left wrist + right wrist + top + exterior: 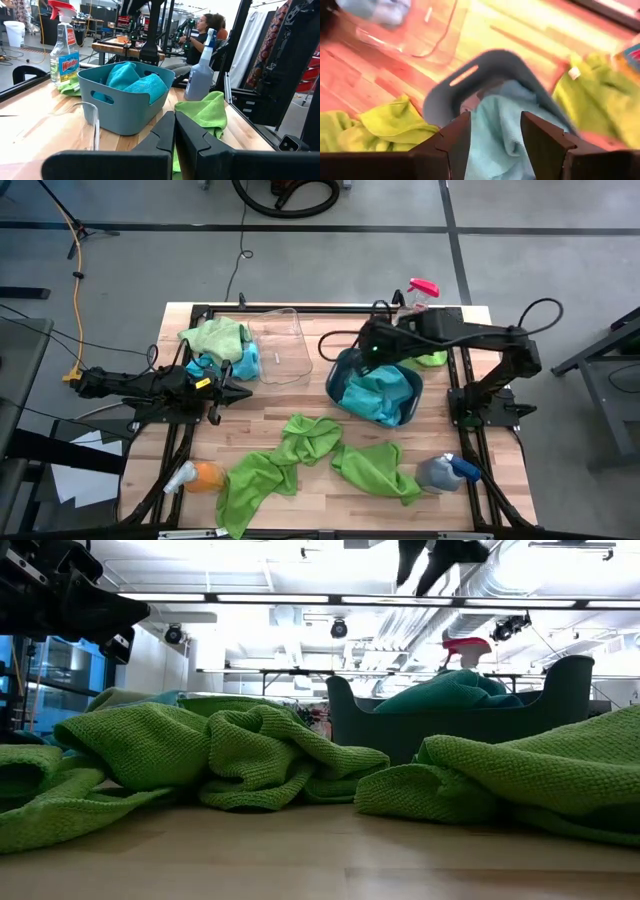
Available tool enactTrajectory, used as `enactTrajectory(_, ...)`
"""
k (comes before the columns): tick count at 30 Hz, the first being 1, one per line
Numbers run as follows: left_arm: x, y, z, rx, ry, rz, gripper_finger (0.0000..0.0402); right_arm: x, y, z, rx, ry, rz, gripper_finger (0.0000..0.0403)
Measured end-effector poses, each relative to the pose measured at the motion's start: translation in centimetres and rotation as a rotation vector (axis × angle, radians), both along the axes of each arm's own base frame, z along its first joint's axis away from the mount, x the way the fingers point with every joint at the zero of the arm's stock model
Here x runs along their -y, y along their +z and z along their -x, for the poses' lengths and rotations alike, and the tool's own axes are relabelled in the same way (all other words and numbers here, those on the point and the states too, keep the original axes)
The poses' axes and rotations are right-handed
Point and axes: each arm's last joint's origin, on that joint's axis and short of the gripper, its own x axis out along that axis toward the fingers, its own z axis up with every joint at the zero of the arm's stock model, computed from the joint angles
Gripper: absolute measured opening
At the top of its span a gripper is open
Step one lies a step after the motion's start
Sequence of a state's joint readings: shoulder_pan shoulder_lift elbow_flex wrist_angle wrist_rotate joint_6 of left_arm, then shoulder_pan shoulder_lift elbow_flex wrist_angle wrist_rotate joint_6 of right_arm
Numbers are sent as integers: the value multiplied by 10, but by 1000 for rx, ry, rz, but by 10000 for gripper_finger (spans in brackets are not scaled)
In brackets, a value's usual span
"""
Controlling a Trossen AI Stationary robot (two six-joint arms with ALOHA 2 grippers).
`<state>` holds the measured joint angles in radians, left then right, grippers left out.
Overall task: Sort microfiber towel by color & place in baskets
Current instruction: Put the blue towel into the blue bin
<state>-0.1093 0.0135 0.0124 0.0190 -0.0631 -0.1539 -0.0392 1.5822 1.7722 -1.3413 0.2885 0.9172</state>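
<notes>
The dark teal basket [343,368] stands right of the table's middle with teal towels [378,392] piled inside it; it also shows in the left wrist view [125,107]. The clear basket [275,345] sits to its left. One teal towel [212,366] and a green towel [215,335] lie beside the clear basket. More green towels [310,435] [255,480] [375,470] are spread along the near side. My right gripper [495,135] hovers open over the teal basket's rim [470,70]. My left gripper [174,127] is shut and empty, left of the clear basket [92,117].
Spray bottles stand at the far edge [420,290], near left [195,477] and near right [450,470]. A green towel [432,358] lies under my right arm. A person [205,30] sits in the room behind. Bare wood shows between the baskets and the near towels.
</notes>
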Motion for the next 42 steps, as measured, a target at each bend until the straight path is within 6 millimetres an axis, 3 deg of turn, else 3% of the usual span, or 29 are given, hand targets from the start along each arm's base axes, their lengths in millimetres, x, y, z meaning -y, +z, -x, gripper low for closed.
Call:
enactTrajectory(5,0,0,0,0,0,0,0,1,27,13,-4,26,61,170)
enactTrajectory(9,0,0,0,0,0,0,0,1,29,17,-45,72,82,170)
enactTrajectory(19,0,0,0,0,0,0,0,0,7,17,-218,262,117,170)
enactTrajectory(30,-2,1,0,7,55,2,0,-17,8,11,-214,621,144,170)
enactTrajectory(35,-2,1,0,9,71,4,0,-31,7,11,-218,661,168,170)
enactTrajectory(38,-2,1,0,14,71,4,0,-39,-5,21,-234,637,171,170)
enactTrajectory(42,-2,5,0,46,71,9,0,-48,-36,55,-244,515,82,170)
